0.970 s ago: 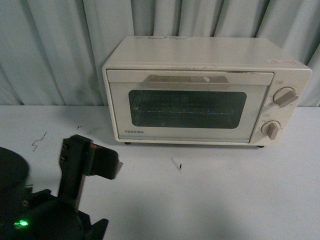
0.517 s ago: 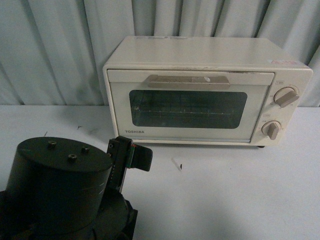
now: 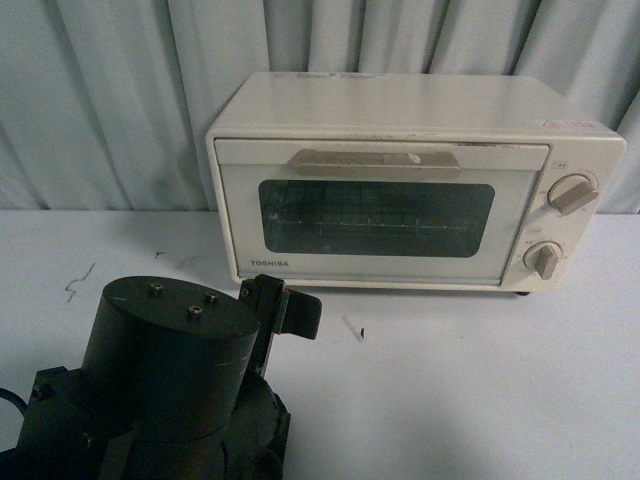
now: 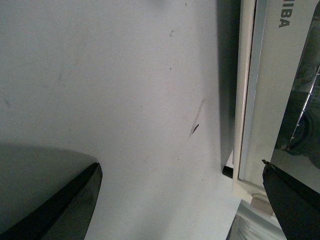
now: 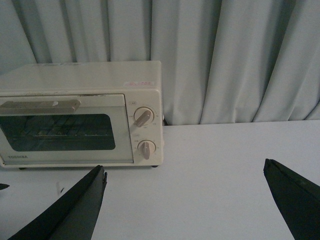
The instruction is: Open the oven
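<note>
The cream-white Toshiba oven [image 3: 400,110] stands at the back of the white table, its glass door shut. The beige bar handle [image 3: 375,162] runs along the door's top and two beige knobs [image 3: 572,193] sit on its right side. A wire rack shows behind the glass. My left arm [image 3: 170,390] rises at the front left, short of the oven's lower left corner. The left gripper [image 4: 180,200] is open and empty over the table, beside the oven's bottom front edge [image 4: 247,125]. The right gripper [image 5: 182,200] is open and empty, well back from the oven [image 5: 80,115].
A pale pleated curtain [image 3: 110,100] hangs behind the table [image 3: 450,400]. Small dark scuff marks [image 3: 352,330] lie on the tabletop in front of the oven.
My left arm has swung right and toward the oven, and its dark round joint housing has come up into the front view. The oven door has stayed shut.
</note>
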